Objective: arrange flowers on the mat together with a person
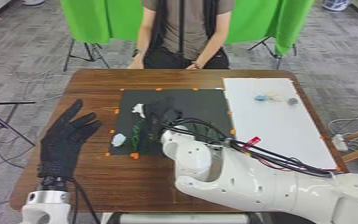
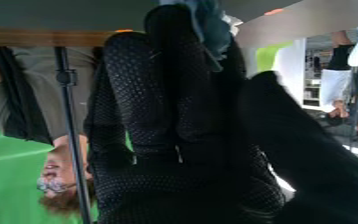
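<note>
right hand [image 2: 184,185], fingers extended, thumb apart, meets a bluish flower [image 2: 211,30] over the mat [image 1: 206,102], nearer its left edge, probably to settle it; left hand [image 1: 62,145], spread, sits outside that edge, leaving room.

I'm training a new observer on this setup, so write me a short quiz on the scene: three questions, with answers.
1. Fill the gap: in the head view, the white sheet lies on the ____ side of the black mat.
2. In the head view, the small light-blue flower lies on: A) the black mat; B) the white sheet; C) the floor.
3. True or false: the left hand has its fingers extended and is beside the black mat.

Key: 1 right; 2 B; 3 true.
</note>
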`<state>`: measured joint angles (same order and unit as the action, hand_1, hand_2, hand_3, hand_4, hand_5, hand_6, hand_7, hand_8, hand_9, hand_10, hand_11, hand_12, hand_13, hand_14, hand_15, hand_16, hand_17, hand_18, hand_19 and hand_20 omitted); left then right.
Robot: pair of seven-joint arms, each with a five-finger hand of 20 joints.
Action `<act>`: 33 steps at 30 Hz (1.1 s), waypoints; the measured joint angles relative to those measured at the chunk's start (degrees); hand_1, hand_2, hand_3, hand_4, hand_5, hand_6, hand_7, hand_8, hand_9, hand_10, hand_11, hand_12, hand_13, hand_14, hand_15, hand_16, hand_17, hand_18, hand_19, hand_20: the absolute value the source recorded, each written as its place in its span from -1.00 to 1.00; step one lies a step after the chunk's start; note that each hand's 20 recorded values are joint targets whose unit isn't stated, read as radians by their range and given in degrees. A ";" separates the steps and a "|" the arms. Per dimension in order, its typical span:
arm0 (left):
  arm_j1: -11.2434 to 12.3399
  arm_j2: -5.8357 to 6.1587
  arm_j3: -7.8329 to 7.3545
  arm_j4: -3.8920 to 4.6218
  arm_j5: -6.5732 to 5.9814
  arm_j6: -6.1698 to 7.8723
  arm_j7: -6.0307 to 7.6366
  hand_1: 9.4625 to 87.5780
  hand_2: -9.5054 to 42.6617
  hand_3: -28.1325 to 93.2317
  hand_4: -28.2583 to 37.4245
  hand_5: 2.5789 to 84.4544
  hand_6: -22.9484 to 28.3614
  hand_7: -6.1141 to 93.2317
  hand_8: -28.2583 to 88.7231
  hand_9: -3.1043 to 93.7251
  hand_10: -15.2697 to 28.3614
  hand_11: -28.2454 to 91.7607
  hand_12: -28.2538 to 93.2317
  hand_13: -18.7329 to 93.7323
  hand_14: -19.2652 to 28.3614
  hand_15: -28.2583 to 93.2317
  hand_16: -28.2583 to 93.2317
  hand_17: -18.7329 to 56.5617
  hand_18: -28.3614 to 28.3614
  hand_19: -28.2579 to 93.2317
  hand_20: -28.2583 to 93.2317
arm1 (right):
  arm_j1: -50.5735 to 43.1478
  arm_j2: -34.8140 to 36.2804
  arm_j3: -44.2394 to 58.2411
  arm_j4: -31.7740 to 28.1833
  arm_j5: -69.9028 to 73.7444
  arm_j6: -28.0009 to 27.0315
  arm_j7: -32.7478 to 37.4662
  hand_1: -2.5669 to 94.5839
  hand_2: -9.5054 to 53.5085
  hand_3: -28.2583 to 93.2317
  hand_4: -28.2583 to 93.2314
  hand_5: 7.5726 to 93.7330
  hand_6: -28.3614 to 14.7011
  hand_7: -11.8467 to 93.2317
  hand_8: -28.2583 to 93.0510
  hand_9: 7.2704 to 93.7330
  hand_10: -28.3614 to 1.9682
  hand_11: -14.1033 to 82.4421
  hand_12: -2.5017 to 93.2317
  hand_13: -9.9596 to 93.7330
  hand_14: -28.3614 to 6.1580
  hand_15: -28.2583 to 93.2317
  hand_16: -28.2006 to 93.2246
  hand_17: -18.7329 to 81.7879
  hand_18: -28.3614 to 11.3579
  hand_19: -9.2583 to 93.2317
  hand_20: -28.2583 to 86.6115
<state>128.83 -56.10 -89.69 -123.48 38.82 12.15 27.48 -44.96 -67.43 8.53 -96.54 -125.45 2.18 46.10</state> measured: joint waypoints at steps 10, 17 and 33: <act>-0.10 0.06 0.12 0.02 0.00 -0.01 0.01 -0.65 -0.34 0.72 -0.89 -0.21 0.19 -0.65 -0.67 -0.14 0.58 -0.09 -0.35 -0.13 0.87 0.33 -0.68 -0.57 0.95 0.63 -0.63 | 0.76 -0.20 -2.15 1.32 -1.88 3.65 0.48 0.15 -0.93 0.49 -1.00 0.59 0.42 -0.50 -0.61 0.88 0.25 -0.08 -0.52 0.64 0.22 0.46 -0.19 -0.19 -0.72 0.48 -0.11; -0.06 0.03 0.14 0.01 0.02 -0.01 -0.04 -0.65 -0.34 0.72 -0.89 -0.21 0.19 -0.64 -0.67 -0.14 0.58 -0.09 -0.35 -0.13 0.87 0.33 -0.68 -0.58 0.95 0.63 -0.62 | 0.98 -0.21 -2.84 1.44 -4.88 5.42 2.23 -0.12 -0.87 0.60 -1.00 0.46 0.38 -0.50 -0.73 0.81 0.17 -0.04 -0.53 0.59 0.12 0.50 -0.21 -0.20 -0.82 0.52 -0.12; 3.47 -0.14 -1.63 -0.82 -0.64 0.71 1.13 -0.69 -0.33 0.69 -0.98 -0.18 0.13 -0.67 -0.67 -0.14 0.55 -0.13 -0.36 -0.13 0.86 0.31 -0.68 -0.58 0.95 0.61 -0.63 | -23.59 6.54 35.66 -27.43 23.61 -1.34 -16.80 -0.54 -0.33 0.59 -0.95 0.10 0.19 -0.54 -0.74 0.25 -0.45 -0.32 -0.63 0.14 -0.56 0.29 -0.36 -0.49 -0.80 0.25 -0.21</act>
<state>132.30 -56.24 -91.32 -124.30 38.18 12.86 28.61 -68.55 -60.88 44.19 -123.98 -101.84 0.84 29.30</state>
